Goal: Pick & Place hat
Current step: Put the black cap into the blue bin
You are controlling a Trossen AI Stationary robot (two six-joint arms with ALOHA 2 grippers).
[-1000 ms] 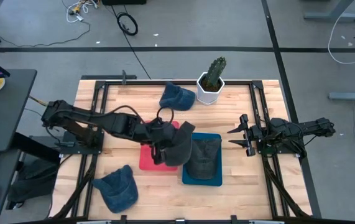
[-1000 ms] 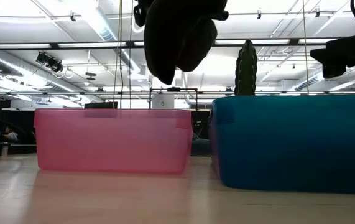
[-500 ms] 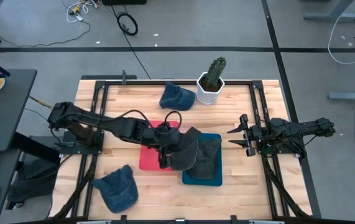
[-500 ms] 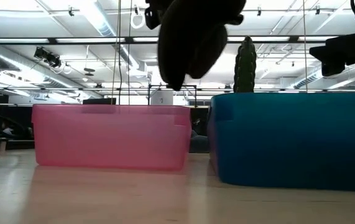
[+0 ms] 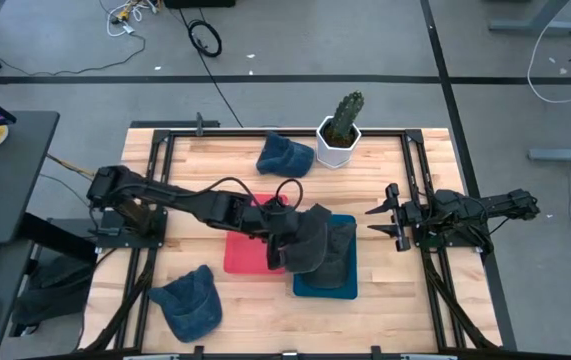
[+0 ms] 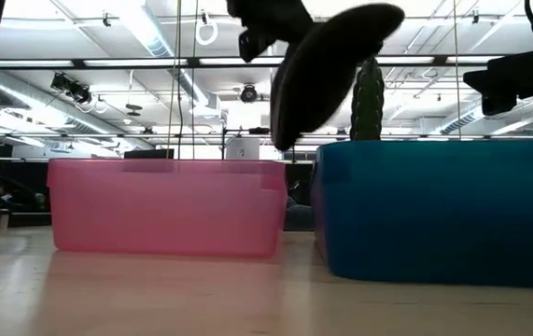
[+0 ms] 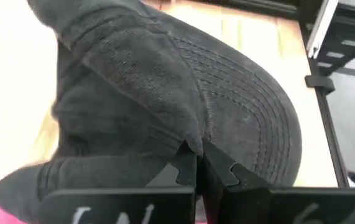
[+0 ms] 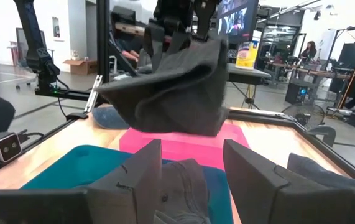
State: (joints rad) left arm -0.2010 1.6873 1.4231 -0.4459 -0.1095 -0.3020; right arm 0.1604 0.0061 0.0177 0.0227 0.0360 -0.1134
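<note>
1. Currently the left claw (image 5: 283, 232) is clenching a dark grey hat (image 5: 308, 243); the left wrist view shows its two fingers (image 7: 186, 168) pinched together on a fold of the cloth.
2. Compared with the picture a second ago, the carried hat is travelling from above the pink bin (image 5: 250, 255) toward the blue bin (image 5: 348, 288). In the high view it is now lying across the seam between the two bins and overlapping the blue one.
3. In the low view the hat (image 6: 327, 70) is now hanging tilted, its lower end at about the height of the blue bin's rim, whereas earlier it was hanging over the pink bin (image 6: 168, 207).
4. A second grey hat (image 5: 337, 252) is already lying inside the blue bin; the right wrist view shows it (image 8: 177, 186) beneath the carried hat (image 8: 171, 93).
5. The right claw (image 5: 383, 218) is waiting released at the tabletop's right side, its position unchanged across the pictures.
6. Two blue hats are lying loose on the tabletop (image 5: 385, 300): one near the cactus pot (image 5: 341, 132) at the far side (image 5: 285, 156), one at the near-left corner (image 5: 187, 300).
7. Assessment: the transfer is progressing toward placement in the blue bin. The hat is not yet released; I judge that a little more travel and a descent are needed before letting go.
</note>
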